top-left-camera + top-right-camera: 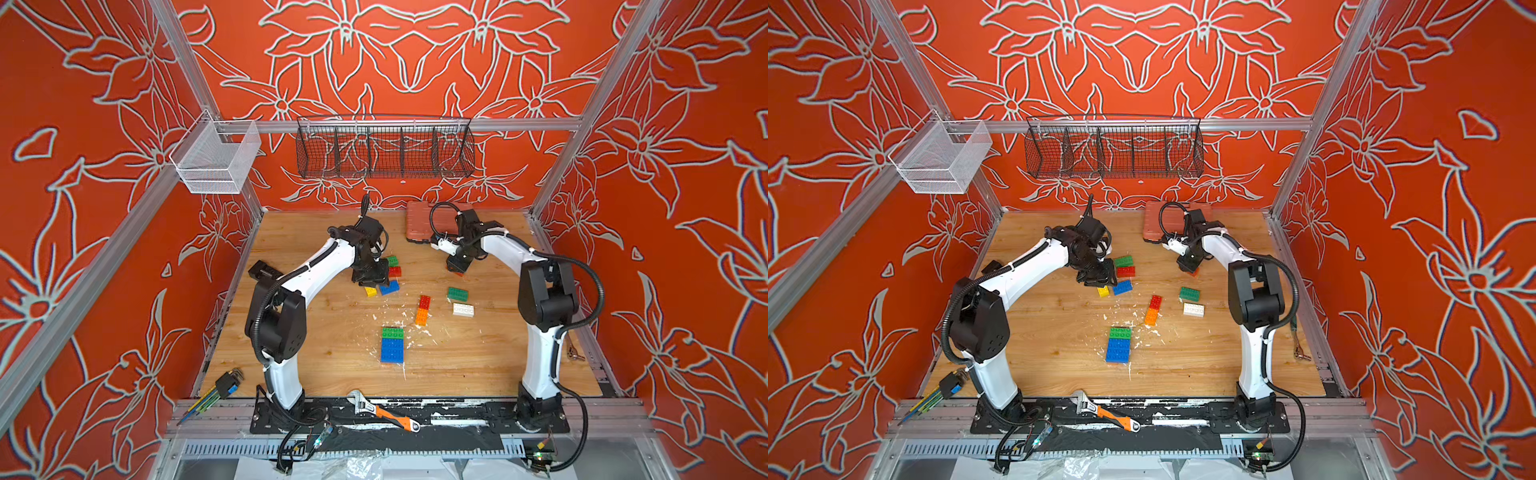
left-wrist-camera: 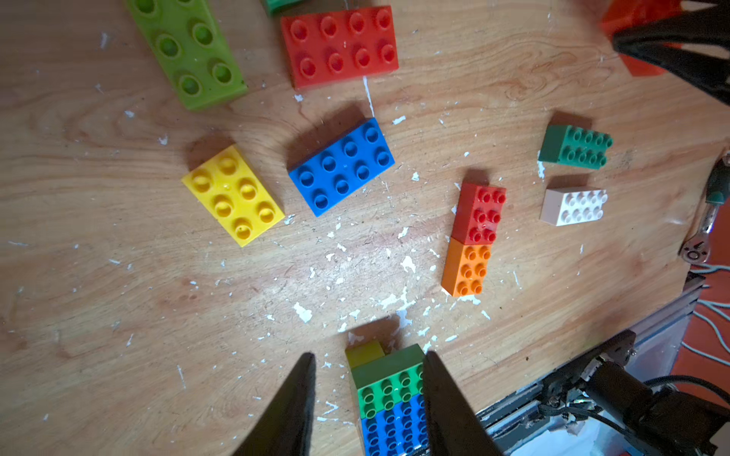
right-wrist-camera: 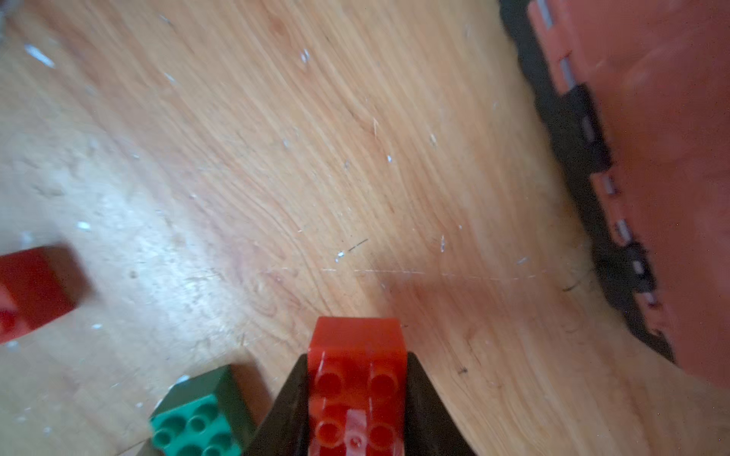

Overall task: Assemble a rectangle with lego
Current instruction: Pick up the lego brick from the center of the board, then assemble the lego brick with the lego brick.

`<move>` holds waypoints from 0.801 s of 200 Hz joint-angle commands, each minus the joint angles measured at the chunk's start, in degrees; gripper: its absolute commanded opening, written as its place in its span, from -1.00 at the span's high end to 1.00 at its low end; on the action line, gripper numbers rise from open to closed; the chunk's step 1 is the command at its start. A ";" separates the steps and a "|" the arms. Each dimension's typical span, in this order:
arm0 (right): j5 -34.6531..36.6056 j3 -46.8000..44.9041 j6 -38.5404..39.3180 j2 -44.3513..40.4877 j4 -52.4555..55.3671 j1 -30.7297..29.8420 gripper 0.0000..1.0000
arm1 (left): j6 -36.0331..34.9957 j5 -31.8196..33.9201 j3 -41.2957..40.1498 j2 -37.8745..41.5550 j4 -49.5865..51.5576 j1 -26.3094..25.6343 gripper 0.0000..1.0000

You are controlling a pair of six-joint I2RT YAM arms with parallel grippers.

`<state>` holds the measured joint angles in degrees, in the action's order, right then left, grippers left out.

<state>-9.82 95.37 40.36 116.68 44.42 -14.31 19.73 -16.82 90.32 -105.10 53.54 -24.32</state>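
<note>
While right hand clamps red brick; left hand jaws apart

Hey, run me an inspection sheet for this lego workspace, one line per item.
Surface: wooden table, flecked with white chips.
Job's things: green-and-blue assembly; red-orange pair touching end to end; loose dark green brick, white brick, yellow brick, blue brick, red brick, lime brick.
Clutter: salmon case at back; wrench and hex keys at front.
Grippers: left tool open, empty; right tool shut on another red brick.
Cables: black conduit in loops; loose wires at front.
Surroundings: floral orange walls, black wire basket, white mesh basket.
</note>
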 commanded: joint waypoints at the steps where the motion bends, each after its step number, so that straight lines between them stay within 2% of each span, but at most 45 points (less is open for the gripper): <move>1: -1.50 3.19 2.22 -4.93 5.87 -2.45 0.79 | 1.64 0.94 -1.86 2.20 -1.34 0.32 0.15; 29: -2.37 3.80 1.49 -7.12 10.29 -5.94 0.82 | 3.54 3.40 -4.08 4.82 -3.66 0.56 0.16; 63: -0.88 0.06 0.40 -9.58 12.18 -10.58 0.86 | 4.53 5.78 -9.15 10.59 -5.06 2.29 0.16; 108: -0.41 -8.71 -0.81 -14.68 8.59 -15.96 0.88 | 5.95 7.53 -16.40 17.97 -6.23 6.04 0.16; 160: -1.98 -12.92 -2.15 -14.66 5.77 -19.06 0.91 | 5.19 8.64 -18.25 20.67 -5.02 7.26 0.15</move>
<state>-10.22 83.92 39.51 102.87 51.40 -32.53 24.91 -9.43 73.14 -86.41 47.83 -17.54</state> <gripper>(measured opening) 0.346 0.422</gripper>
